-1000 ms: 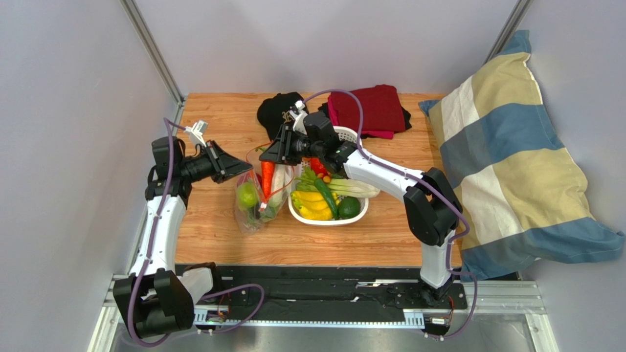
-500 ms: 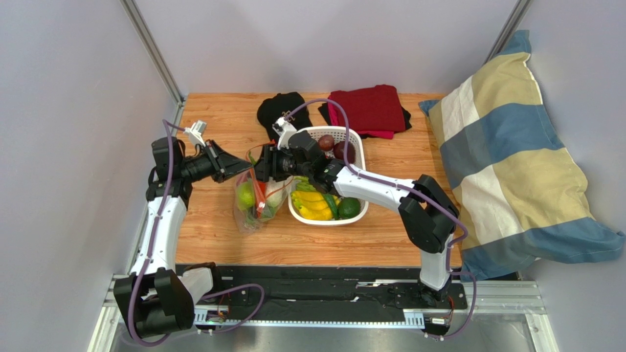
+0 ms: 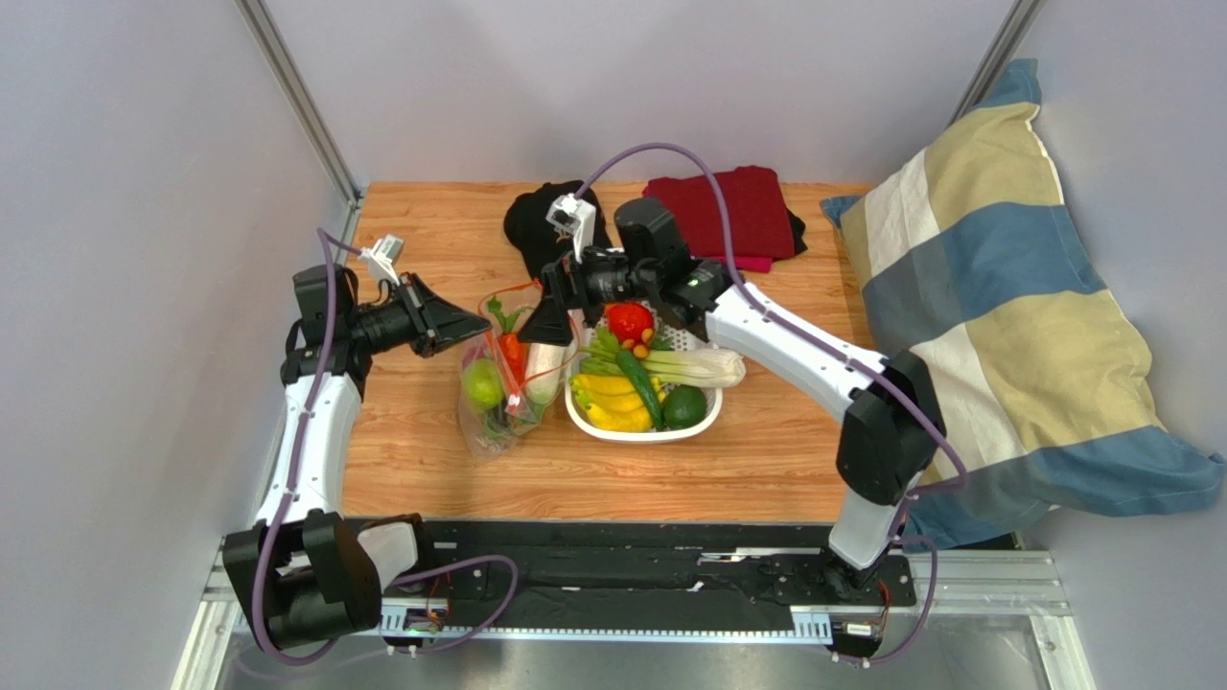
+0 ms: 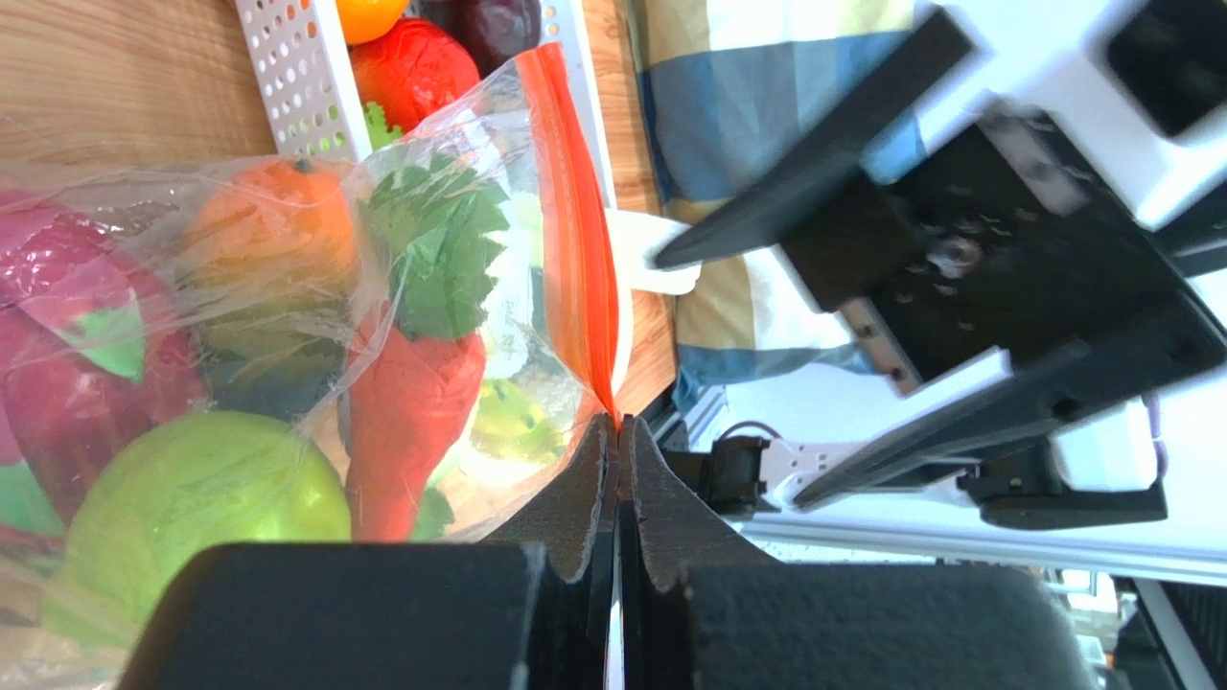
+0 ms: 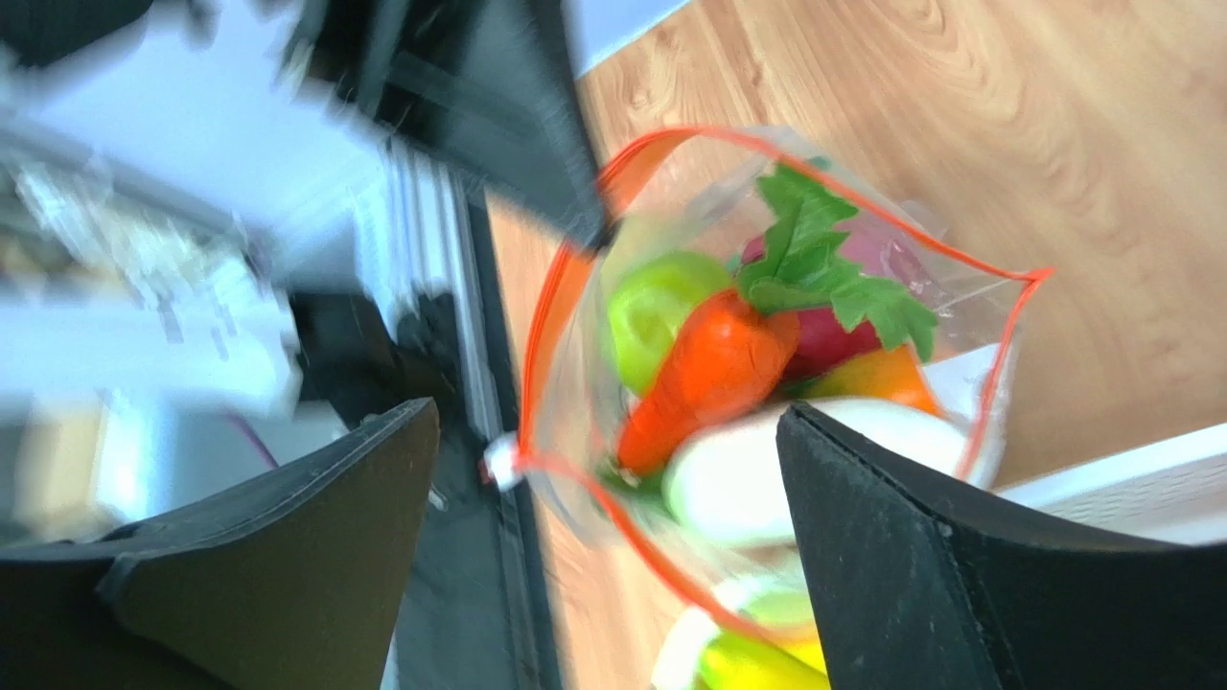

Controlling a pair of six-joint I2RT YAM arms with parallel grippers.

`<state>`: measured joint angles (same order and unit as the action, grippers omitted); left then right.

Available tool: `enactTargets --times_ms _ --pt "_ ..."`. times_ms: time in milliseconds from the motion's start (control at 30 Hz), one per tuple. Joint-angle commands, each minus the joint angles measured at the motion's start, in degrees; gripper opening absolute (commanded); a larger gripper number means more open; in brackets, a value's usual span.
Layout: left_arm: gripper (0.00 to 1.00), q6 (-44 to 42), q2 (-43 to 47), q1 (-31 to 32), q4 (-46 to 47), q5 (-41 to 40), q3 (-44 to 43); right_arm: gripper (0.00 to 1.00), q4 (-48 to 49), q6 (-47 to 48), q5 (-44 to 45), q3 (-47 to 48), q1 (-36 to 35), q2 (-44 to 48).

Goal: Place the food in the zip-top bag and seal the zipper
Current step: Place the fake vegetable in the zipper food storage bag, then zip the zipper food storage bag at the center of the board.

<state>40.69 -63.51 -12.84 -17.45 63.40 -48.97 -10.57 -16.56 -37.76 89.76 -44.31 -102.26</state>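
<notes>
The zip-top bag (image 3: 501,385) stands on the table left of the basket, its mouth wide apart. My left gripper (image 4: 617,431) is shut on the zipper (image 4: 576,216) at the mouth's left end. Inside lie a pink dragon fruit (image 4: 58,360), a round green fruit (image 4: 187,503), an orange-green mango (image 4: 267,245), an orange carrot (image 5: 706,374) and a white-stemmed piece (image 5: 778,475). Just above the mouth hangs my right gripper (image 5: 608,417), open and empty. The zipper's pale tab (image 5: 501,460) shows at one end.
The white basket (image 3: 684,424) right of the bag holds yellow bananas (image 3: 612,403), greens, a dark green fruit (image 3: 686,407) and a red piece (image 3: 628,319). Black cloth (image 3: 540,216) and red cloth (image 3: 727,213) lie behind. A striped pillow (image 3: 1008,316) fills the right side.
My right gripper dipped to the bag mouth with the carrot, let it go inside, opened wide and lifted back up. The left gripper has kept its hold on the zipper.
</notes>
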Motion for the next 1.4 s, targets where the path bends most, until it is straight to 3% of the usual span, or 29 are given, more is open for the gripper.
enactTargets --times_ms 0,133,433,500,667,800,933,1133,1200,1233,1267,1367 --pt "0.00 -5.9 -1.4 -0.5 -4.5 2.1 -4.5 0.92 -12.5 30.5 -11.7 1.0 1.1 6.4" --pt "0.00 -10.9 -2.3 -0.5 -10.0 2.4 -6.1 0.91 -16.4 54.7 -11.5 -4.1 1.2 9.1" --pt "0.00 -17.9 -3.9 -0.5 -18.1 1.7 -8.4 0.87 -18.4 80.2 -10.8 -2.5 -2.5 3.7" --pt "0.00 -19.5 -4.3 -0.6 -20.0 0.9 -9.5 0.84 -20.4 84.6 -10.2 -2.1 -3.7 2.4" --pt "0.00 -20.4 -4.4 -0.5 -21.0 0.9 -10.1 0.64 -28.4 96.0 -9.5 -0.5 -5.9 0.2" --pt "0.00 -20.9 -5.0 -0.5 -21.0 1.2 -10.5 0.50 -31.4 97.7 -7.5 1.4 -7.5 -1.8" --pt "0.00 -22.9 -5.7 0.1 -22.4 1.7 -11.4 0.36 -29.3 93.4 -4.1 3.8 -8.9 -3.8" --pt "0.00 -24.5 -6.8 1.8 -23.6 2.1 -12.6 0.34 -26.0 90.0 2.0 5.7 -9.2 -6.1" --pt "0.00 -24.7 -7.2 2.1 -23.4 2.0 -13.0 0.23 -26.3 90.0 2.8 6.4 -9.3 -6.4" --pt "0.00 -24.8 -7.3 2.4 -23.5 1.8 -13.1 0.04 -26.8 89.9 3.0 6.8 -9.5 -6.3" --pt "0.00 -24.8 -7.6 2.9 -23.6 1.8 -13.6 0.00 -27.0 89.1 3.0 7.4 -9.8 -6.0" --pt "0.00 -25.6 -9.0 4.6 -23.6 1.3 -15.8 0.00 -24.1 81.1 2.3 8.9 -11.1 -3.4"
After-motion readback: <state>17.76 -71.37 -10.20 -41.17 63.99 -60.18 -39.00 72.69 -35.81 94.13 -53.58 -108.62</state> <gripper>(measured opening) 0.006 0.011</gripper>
